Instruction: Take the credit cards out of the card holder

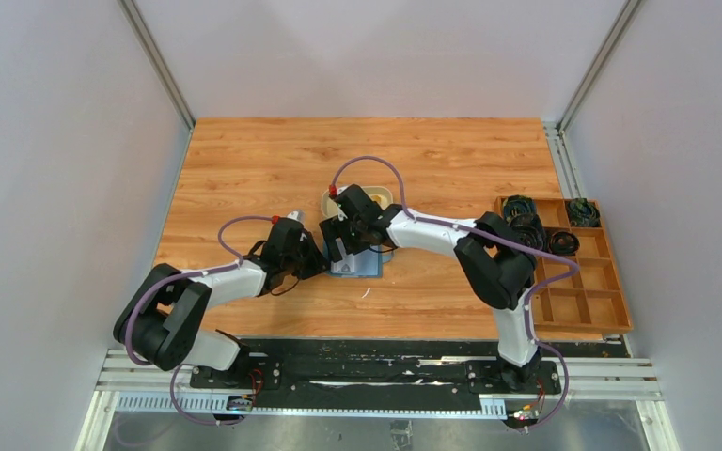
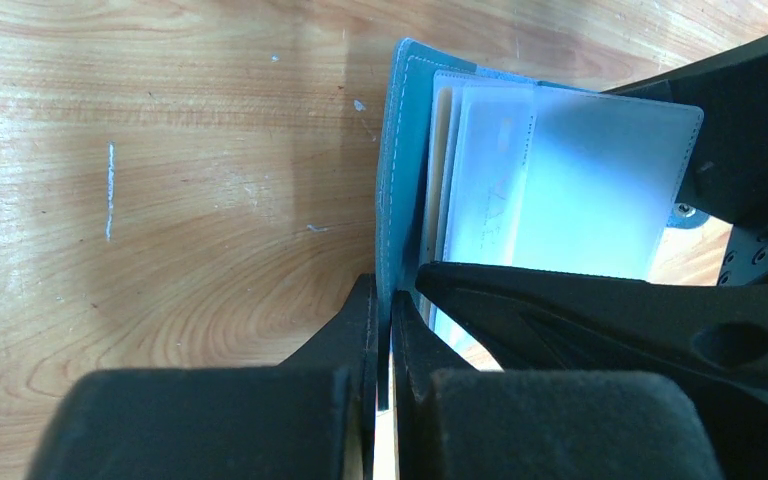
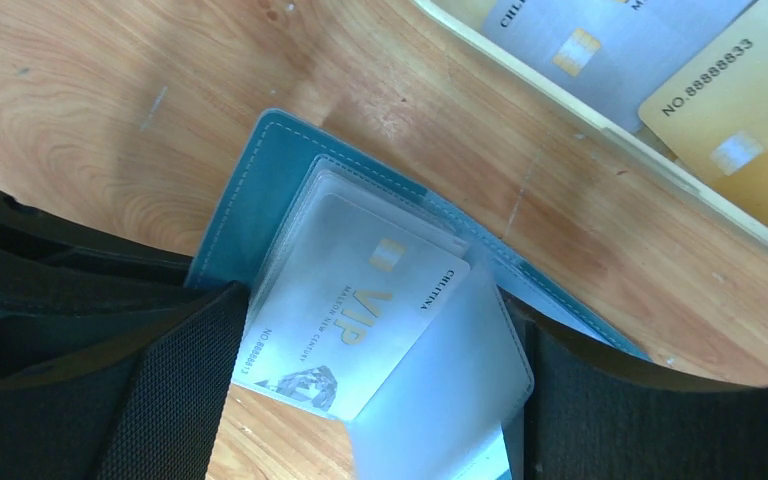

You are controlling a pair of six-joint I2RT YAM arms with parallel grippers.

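1. Your left gripper (image 2: 385, 330) is clamped on the teal cover of the card holder (image 3: 260, 190), which is open mid-table.
2. Your right gripper (image 3: 380, 400) stands wide, straddling its clear sleeves. A silver credit card (image 3: 360, 310) shows there and is likely light, stiff and slick. Pinch an exposed edge.
3. The tan tray (image 3: 580, 130) holds a grey card (image 3: 600, 40) and a gold card (image 3: 740, 110). The wooden box (image 1: 611, 282) holds cables (image 1: 526, 221).

A robotics lab test cell: a wood-grain table (image 1: 273, 160) boxed in by plain white panels (image 1: 56, 141) on aluminium posts (image 1: 155, 61), with two cabled robot arms (image 1: 216, 282) bolted to a black mounting rail (image 1: 367, 362) along the near edge and a compartmented parts box (image 1: 611, 301) at the right.
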